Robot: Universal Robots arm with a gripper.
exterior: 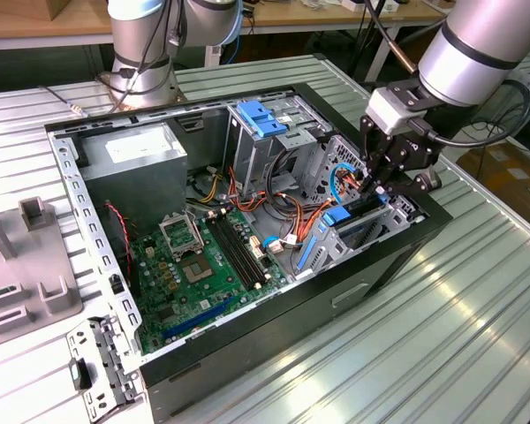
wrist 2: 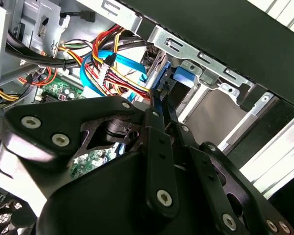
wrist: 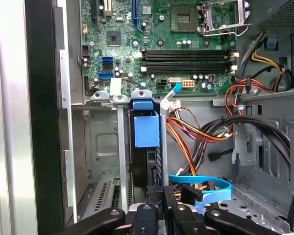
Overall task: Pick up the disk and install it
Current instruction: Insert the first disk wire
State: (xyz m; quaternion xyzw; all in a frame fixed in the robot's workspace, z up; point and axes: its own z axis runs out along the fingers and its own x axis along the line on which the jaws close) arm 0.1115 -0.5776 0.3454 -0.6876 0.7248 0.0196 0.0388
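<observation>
The disk (exterior: 357, 226) stands on edge in the drive cage at the exterior view's right end of the open computer case (exterior: 397, 256), with a blue rail along its side. In the first wrist view the disk (wrist: 153, 164) is a dark edge below its blue rail, held between two metal cage rails. My gripper (exterior: 377, 183) reaches down onto the disk's upper edge. Its black fingers (wrist: 154, 215) are pinched close together there, and in the second wrist view the gripper (wrist 2: 161, 95) ends right at the blue rail (wrist 2: 183, 78).
Red, yellow, orange and black cables (wrist: 201, 134) and a blue flat cable (wrist: 206, 188) crowd the space beside the cage. The motherboard (exterior: 194, 265), the power supply (exterior: 132, 163) and an upper bay with a blue clip (exterior: 261, 119) fill the case. A grey fixture (exterior: 35, 265) stands on the table.
</observation>
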